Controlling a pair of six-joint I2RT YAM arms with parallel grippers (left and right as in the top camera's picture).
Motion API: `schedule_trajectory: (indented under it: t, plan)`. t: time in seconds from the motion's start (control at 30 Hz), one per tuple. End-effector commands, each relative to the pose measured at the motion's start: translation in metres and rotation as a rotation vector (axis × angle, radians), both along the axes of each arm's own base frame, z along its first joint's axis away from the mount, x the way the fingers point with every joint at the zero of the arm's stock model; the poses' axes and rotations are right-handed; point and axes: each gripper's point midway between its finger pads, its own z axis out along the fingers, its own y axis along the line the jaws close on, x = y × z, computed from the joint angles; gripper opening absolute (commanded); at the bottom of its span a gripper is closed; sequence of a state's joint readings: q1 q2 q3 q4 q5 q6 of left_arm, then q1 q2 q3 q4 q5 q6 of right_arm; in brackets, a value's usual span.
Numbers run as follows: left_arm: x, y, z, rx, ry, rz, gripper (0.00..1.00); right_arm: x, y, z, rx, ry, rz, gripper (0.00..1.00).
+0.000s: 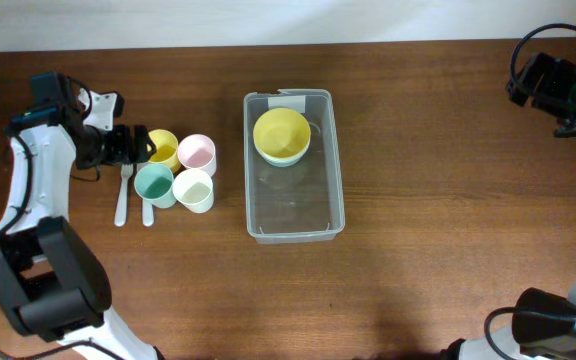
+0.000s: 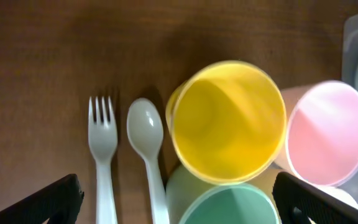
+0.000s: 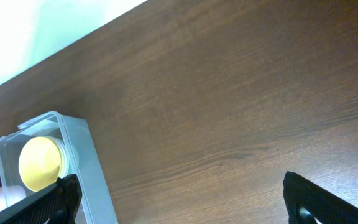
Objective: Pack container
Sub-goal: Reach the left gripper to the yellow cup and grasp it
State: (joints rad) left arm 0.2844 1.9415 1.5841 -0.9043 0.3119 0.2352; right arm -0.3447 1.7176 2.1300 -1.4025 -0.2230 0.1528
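Note:
The clear rectangular container (image 1: 294,205) stands at the table's middle with a yellow bowl (image 1: 282,135) inside its far end. It also shows in the right wrist view (image 3: 87,163), with the bowl (image 3: 39,163). My left gripper (image 1: 138,146) is open and empty, hovering by a yellow cup (image 1: 162,149). In the left wrist view its jaws (image 2: 179,200) straddle the yellow cup (image 2: 229,121) and a teal cup (image 2: 235,208). My right gripper (image 1: 524,88) is open and empty, raised at the far right, well away from the container. Its jaws (image 3: 182,199) show over bare wood.
A pink cup (image 1: 197,152), a teal cup (image 1: 154,184) and a cream cup (image 1: 194,190) cluster with the yellow one left of the container. A white fork (image 1: 122,200) and spoon (image 1: 148,212) lie beside them. The pink cup (image 2: 328,134), fork (image 2: 102,144) and spoon (image 2: 145,129) show in the left wrist view.

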Motion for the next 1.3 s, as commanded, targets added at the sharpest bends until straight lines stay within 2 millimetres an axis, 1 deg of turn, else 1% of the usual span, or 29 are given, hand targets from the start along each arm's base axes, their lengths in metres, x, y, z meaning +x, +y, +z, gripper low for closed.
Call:
schedule_trajectory:
  t: [0.0, 0.03, 0.07, 0.2, 0.27, 0.37, 0.4, 0.5, 0.57, 0.63, 0.73, 0.8, 0.87, 0.93, 1.0, 1.03, 1.13, 1.2, 1.27]
  plan:
    - [0.014, 0.001, -0.013, 0.007, -0.026, -0.047, 0.99, -0.001, -0.001, 0.008, -0.011, -0.025, 0.003, 0.99]
    - [0.015, 0.002, -0.014, 0.012, -0.028, -0.046, 0.99, -0.001, -0.001, 0.008, -0.011, -0.025, 0.003, 0.99]
    - [0.02, 0.005, -0.016, 0.032, -0.039, -0.044, 0.96, -0.001, -0.001, 0.008, -0.011, -0.025, 0.003, 0.99]
    - [0.026, 0.011, -0.015, 0.077, -0.058, -0.032, 0.89, -0.001, -0.001, 0.008, -0.011, -0.025, 0.003, 0.99]
    - [0.029, 0.009, -0.017, 0.078, -0.063, -0.038, 0.89, -0.001, -0.001, 0.008, -0.011, -0.025, 0.003, 0.99]
    - [0.03, 0.0, -0.027, 0.072, -0.044, -0.058, 0.89, -0.001, -0.001, 0.008, -0.011, -0.025, 0.003, 0.99]
    - [0.032, -0.006, -0.034, 0.072, -0.035, -0.072, 0.84, -0.001, -0.001, 0.008, -0.011, -0.025, 0.003, 0.99]
    - [0.034, -0.014, -0.046, 0.104, -0.012, -0.09, 0.82, -0.001, -0.001, 0.008, -0.011, -0.025, 0.003, 0.99]
    - [0.034, -0.012, -0.051, 0.144, 0.01, -0.064, 0.81, -0.001, -0.001, 0.008, -0.011, -0.025, 0.003, 0.99]
    - [0.035, -0.007, -0.057, 0.192, 0.031, -0.018, 0.76, -0.001, -0.001, 0.008, -0.011, -0.025, 0.003, 0.99]
    - [0.038, -0.001, -0.057, 0.197, 0.031, 0.06, 0.62, -0.001, -0.001, 0.008, -0.011, -0.025, 0.003, 0.99]
    - [0.041, 0.004, -0.055, 0.173, 0.021, 0.135, 0.56, -0.001, -0.001, 0.008, -0.011, -0.025, 0.003, 0.99]
    - [0.043, 0.006, -0.054, 0.143, 0.016, 0.174, 0.52, -0.001, -0.001, 0.008, -0.011, -0.025, 0.003, 0.99]
    - [0.044, 0.004, -0.053, 0.092, 0.007, 0.172, 0.47, -0.001, -0.001, 0.008, -0.011, -0.025, 0.003, 0.99]
    - [0.044, 0.001, -0.051, 0.024, -0.003, 0.166, 0.44, -0.001, -0.001, 0.008, -0.011, -0.025, 0.003, 0.99]
    - [0.046, -0.002, -0.048, -0.041, -0.016, 0.158, 0.43, -0.001, -0.001, 0.008, -0.011, -0.025, 0.003, 0.99]
    - [0.046, -0.002, -0.043, -0.119, -0.033, 0.155, 0.41, -0.001, -0.001, 0.008, -0.011, -0.025, 0.003, 0.99]
    - [0.045, -0.001, -0.04, -0.163, -0.041, 0.156, 0.33, -0.001, -0.001, 0.008, -0.011, -0.025, 0.003, 0.99]
    - [0.045, 0.0, -0.036, -0.213, -0.054, 0.155, 0.2, -0.001, -0.001, 0.008, -0.011, -0.025, 0.003, 0.99]
